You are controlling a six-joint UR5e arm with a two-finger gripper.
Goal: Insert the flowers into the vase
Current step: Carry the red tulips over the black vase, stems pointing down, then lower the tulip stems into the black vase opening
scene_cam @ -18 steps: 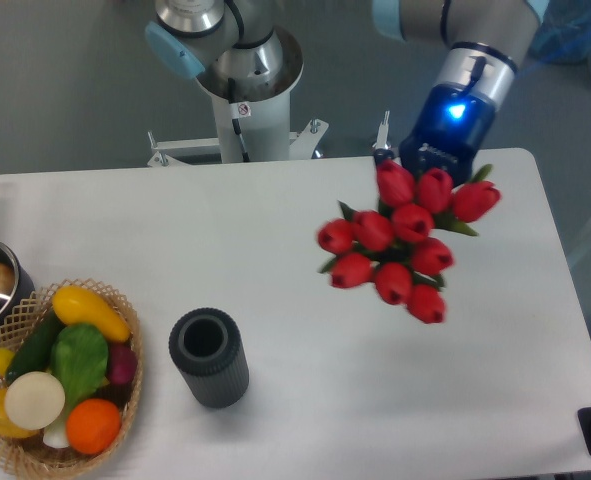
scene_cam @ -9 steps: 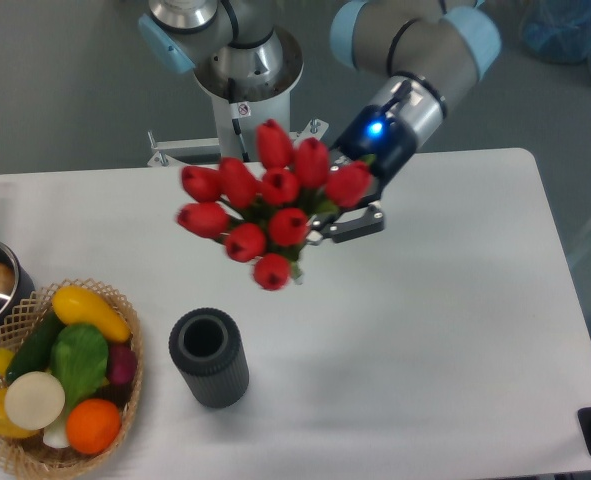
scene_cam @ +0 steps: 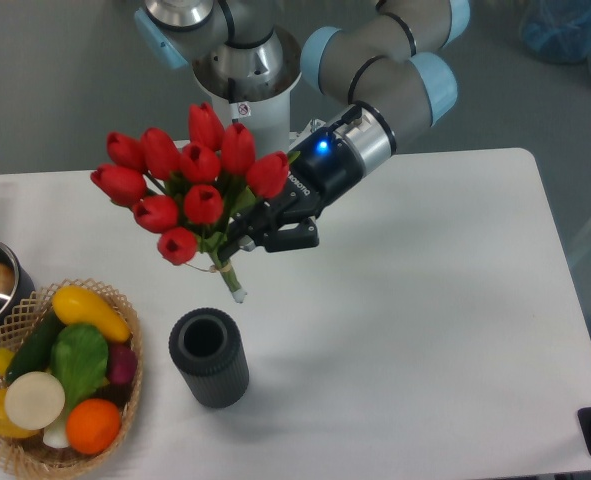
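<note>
Fixed camera, one view.

Gripper (scene_cam: 247, 237): clenched on the flowers' stems, arm reaching in from the upper right.

Flowers (scene_cam: 190, 185): held in the air above the table (scene_cam: 455, 300), heads tilted up and left, stem end (scene_cam: 234, 290) pointing down, just above and right of the vase.

Vase (scene_cam: 209, 357): upright on the table, mouth open, nothing in it yet.

Basket (scene_cam: 125, 395): vegetables, left of the vase.

Step in hand, as judged: bring the stem end over the mouth, straighten the bunch towards vertical, lower slowly; a slanted entry could tip the vase.
</note>
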